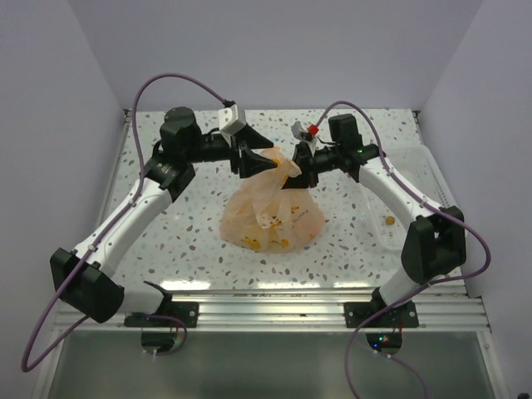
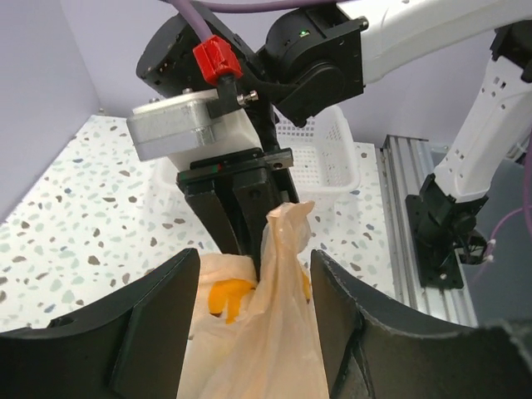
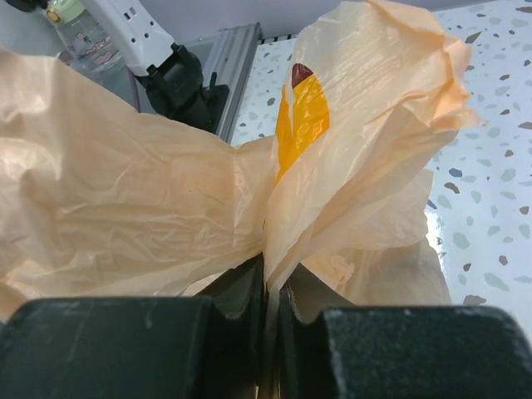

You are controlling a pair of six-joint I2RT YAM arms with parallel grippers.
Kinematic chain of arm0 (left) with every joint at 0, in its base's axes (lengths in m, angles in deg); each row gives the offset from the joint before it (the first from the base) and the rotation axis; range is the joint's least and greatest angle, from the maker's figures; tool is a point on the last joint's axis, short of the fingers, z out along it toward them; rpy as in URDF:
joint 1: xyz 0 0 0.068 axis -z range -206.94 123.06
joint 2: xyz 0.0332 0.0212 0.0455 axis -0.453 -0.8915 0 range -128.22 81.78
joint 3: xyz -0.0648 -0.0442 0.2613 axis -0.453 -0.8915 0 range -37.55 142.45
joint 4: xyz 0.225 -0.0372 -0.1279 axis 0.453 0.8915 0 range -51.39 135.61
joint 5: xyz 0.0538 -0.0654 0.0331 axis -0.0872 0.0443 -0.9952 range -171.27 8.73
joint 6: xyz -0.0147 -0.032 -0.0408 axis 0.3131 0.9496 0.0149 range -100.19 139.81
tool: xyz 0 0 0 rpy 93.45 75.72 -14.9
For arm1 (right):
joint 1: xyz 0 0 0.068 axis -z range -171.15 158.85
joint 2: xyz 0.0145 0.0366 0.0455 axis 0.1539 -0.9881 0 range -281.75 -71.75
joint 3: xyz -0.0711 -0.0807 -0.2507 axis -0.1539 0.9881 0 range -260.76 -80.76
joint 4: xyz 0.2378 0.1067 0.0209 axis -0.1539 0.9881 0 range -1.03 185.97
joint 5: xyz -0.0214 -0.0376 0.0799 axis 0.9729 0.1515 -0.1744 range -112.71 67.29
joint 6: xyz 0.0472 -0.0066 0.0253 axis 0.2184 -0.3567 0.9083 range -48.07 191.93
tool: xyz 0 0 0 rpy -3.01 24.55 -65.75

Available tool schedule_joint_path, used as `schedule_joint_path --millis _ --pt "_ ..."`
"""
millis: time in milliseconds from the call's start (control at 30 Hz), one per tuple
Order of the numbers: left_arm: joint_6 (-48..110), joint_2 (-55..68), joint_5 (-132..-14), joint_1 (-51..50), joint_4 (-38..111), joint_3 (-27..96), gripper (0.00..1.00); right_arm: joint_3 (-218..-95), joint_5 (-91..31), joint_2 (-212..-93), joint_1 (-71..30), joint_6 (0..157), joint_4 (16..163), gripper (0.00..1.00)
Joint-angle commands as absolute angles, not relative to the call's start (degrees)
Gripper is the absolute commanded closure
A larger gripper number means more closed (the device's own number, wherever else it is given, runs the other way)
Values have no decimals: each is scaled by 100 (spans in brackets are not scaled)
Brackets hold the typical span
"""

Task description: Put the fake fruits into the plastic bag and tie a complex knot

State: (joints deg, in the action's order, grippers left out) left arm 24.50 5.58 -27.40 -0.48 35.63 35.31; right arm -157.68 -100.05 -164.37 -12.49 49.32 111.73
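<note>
My R gripper (image 3: 271, 287) is pressed tight on a fold of the plastic bag (image 1: 274, 212), bottom centre of its wrist view. My L gripper (image 2: 254, 274) is spread, w/ the bag neck bunched btw its fingers. The bag peaks up btw both grippers, base on the speckled table (image 1: 191, 241), mid-frame in top view. Yellow printed pictures (image 1: 270, 223) show on the film. White basket (image 2: 332, 158) sits beyond, at right edge of top view.

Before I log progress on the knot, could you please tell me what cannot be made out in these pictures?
1. Any knot: top view, the left gripper and right gripper cover the top of the plastic bag; right wrist view, film fills the frame.
2. Fake fruits: top view, crinkled film shows only yellow prints, so no count.
3. Orange piece in the white tray: top view, too small to identify.
</note>
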Motion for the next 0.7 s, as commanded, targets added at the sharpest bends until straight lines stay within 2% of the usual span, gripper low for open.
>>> schedule_joint_path --millis 0,200,333,433,467,533,567,633,667 --pt "1666 321 -2406 83 3939 4136 39 -16038 -10041 -16351 -1268 4688 11410 90" --pt "1199 -74 -2344 312 4441 4436 47 -16100 -10032 -16342 -1259 4600 11533 87" --pt "1172 -189 -2177 321 4485 4507 50 -16091 -10041 -16333 -1259 4495 11639 87" --pt "1094 -224 -2036 312 4538 4524 66 -16083 -10049 -16324 -1268 4442 11692 86" --pt "1093 -242 -2045 321 4547 4559 81 -16083 -10041 -16316 -1259 4416 11744 83" --pt "1076 -277 -2045 321 4538 4603 95 -16074 -10049 -16315 -1259 4380 11762 70" --pt "1163 -294 -2097 321 4320 4568 100 -16065 -10084 -16307 -1268 4372 11762 57" --pt "1592 -295 -2386 312 3968 4481 100 -16065 -10128 -16298 -1268 4310 11797 49" --pt "1655 -312 -2492 312 3697 4411 100 -16074 -10155 -16289 -1268 4275 11832 42"
